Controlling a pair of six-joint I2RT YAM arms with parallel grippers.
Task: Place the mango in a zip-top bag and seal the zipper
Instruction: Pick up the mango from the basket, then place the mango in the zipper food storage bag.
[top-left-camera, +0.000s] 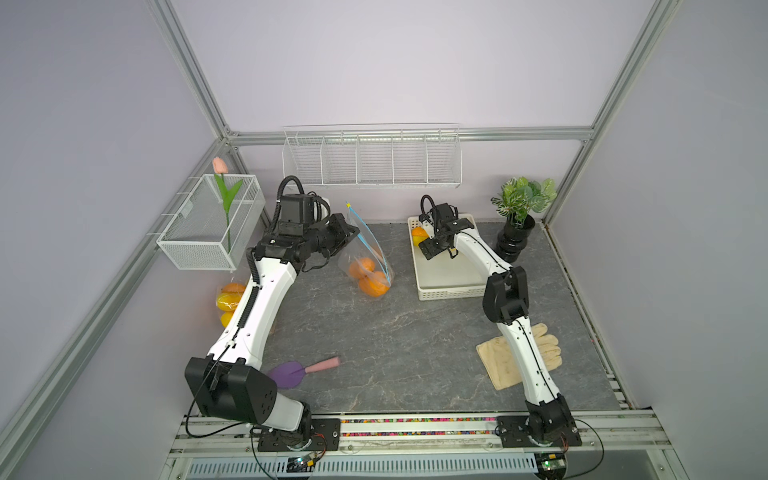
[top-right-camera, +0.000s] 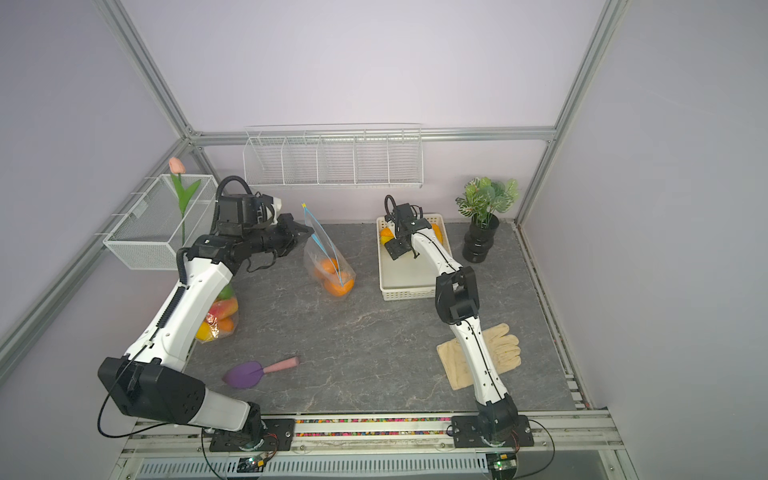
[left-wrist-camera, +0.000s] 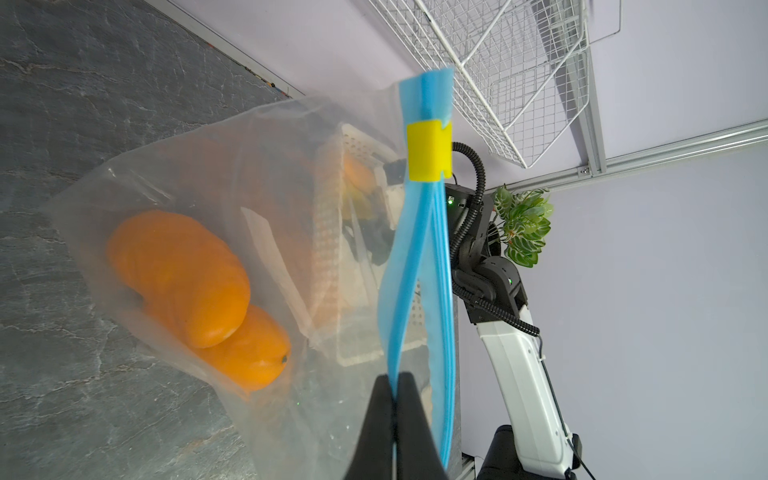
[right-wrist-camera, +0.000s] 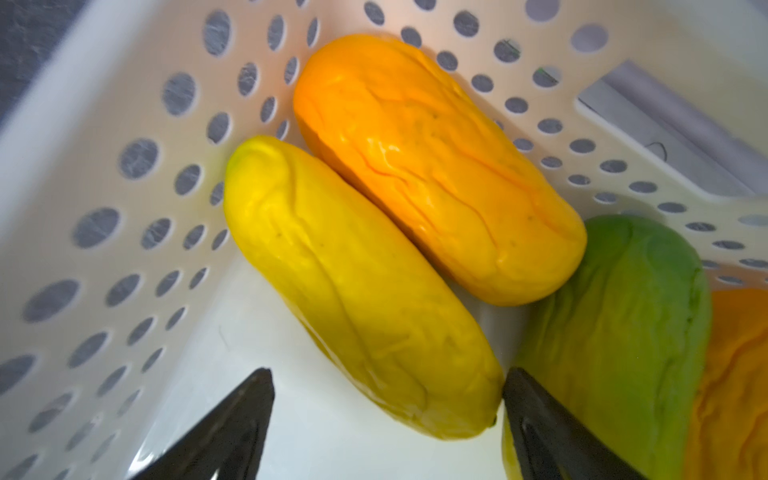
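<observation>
Left gripper (left-wrist-camera: 394, 380): you have it pinched tight on one lip of the blue zipper strip (left-wrist-camera: 419, 270) of the clear plastic zip-top bag (top-left-camera: 363, 251). It holds the mouth up while the bag's bottom rests on the grey stone-pattern worktop (top-left-camera: 374, 353), near the middle of its far edge. The other lip bows away from the held one, so the mouth stands partly open. The yellow plastic slider (left-wrist-camera: 429, 151) sits at the end of the strip away from the fingers. Two orange mangoes (left-wrist-camera: 178, 274) lie touching each other at the bottom of the bag. Right gripper (right-wrist-camera: 388, 374): you have it down inside the white perforated plastic tray (top-left-camera: 444, 286) at the worktop's far right, jaws wide apart and holding nothing. The long yellow mango (right-wrist-camera: 357, 291) lies on the tray floor in a far corner, with its near end between the two black fingertips (right-wrist-camera: 241, 424). One tip is just beside that end; the other stands clear of it. A deep-orange mango (right-wrist-camera: 436, 166) lies alongside the yellow one, touching it and resting against the perforated wall. A green mango (right-wrist-camera: 623, 311) lies just beside both. In both top views the right arm hides most of this fruit. A second clear bag of mixed mangoes (top-right-camera: 218, 316) lies at the worktop's left edge, partly under the left arm.
</observation>
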